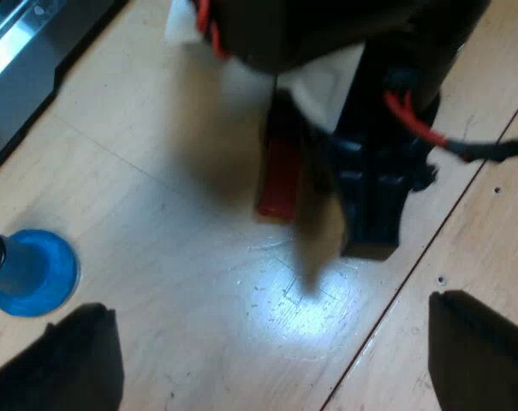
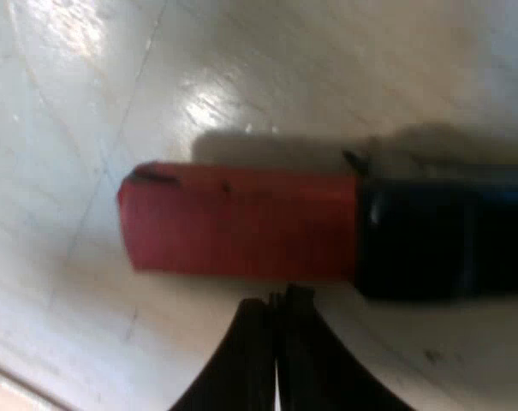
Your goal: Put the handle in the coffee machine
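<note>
Right gripper (image 2: 277, 301): fingers closed, empty, tips just short of the handle (image 2: 241, 221), which lies flat on the table (image 2: 327, 68). Open, straddle its dark part behind the red end, then clamp. Left gripper (image 1: 267, 308) released, well apart from the handle; espresso machine (image 1: 19, 60) farther

Bright glare on pale table (image 1: 199, 342); broad shadow beside it; soft shadow behind handle (image 2: 327, 224).

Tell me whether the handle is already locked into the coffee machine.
No: the handle's red end is out over the wooden table, apart from the espresso machine.
</note>
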You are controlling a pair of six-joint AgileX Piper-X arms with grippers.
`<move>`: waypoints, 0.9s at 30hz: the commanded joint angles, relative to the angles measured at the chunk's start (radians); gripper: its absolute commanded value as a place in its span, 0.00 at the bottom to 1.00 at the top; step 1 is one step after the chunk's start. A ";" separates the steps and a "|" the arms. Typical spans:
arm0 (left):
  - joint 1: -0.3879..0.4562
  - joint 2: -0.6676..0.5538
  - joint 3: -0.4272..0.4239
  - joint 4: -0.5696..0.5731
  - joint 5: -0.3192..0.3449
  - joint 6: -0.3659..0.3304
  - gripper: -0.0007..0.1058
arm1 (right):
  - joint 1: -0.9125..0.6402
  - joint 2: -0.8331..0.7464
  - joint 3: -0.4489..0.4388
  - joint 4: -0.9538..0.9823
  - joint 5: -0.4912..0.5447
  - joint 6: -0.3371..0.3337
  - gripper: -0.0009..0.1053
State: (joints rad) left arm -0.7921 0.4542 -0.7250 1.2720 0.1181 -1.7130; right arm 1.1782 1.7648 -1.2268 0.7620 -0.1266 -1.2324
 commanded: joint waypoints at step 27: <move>-0.005 -0.002 -0.044 -0.235 0.013 -0.007 0.70 | -0.215 -0.415 -0.075 0.387 0.165 -0.132 0.82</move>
State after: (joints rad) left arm -0.7921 0.4542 -0.7634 1.0632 0.1271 -1.7130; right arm 0.9792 1.3529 -1.2962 1.1280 0.0391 -1.3491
